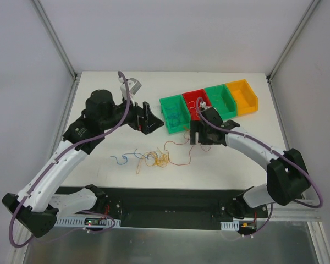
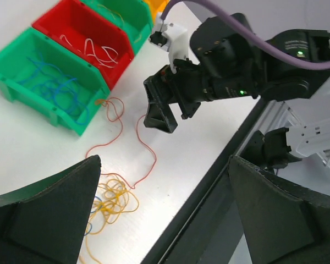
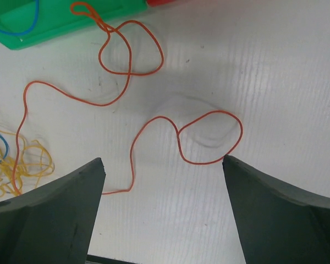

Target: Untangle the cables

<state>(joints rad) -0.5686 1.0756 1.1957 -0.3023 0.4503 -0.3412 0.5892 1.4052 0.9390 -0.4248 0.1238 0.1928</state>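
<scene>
Left first: the yellow tangle [image 2: 113, 201] lies on the table some way from the left gripper [image 2: 162, 165], and a blue strand [image 3: 7, 149] seems threaded through it, so a careless pinch could tighten the knot. The red wire [image 3: 132, 151] could snag on the green bin [image 2: 44, 104]. Left jaws are fully spread and empty. The right gripper [image 3: 164, 162] is also wide and empty, hovering over the red wire.

Left arm [image 1: 55, 170], right arm [image 1: 247, 144]: white shell links, black joint housings; thick purple cable [image 2: 324, 62] routed along each; black base plate [image 1: 165, 206] under both; gripper fingers [image 3: 49, 214] dark grey, matte, wedge-shaped; green status lights [image 2: 242, 92] on right wrist; white connector block [image 2: 173, 41] there.
</scene>
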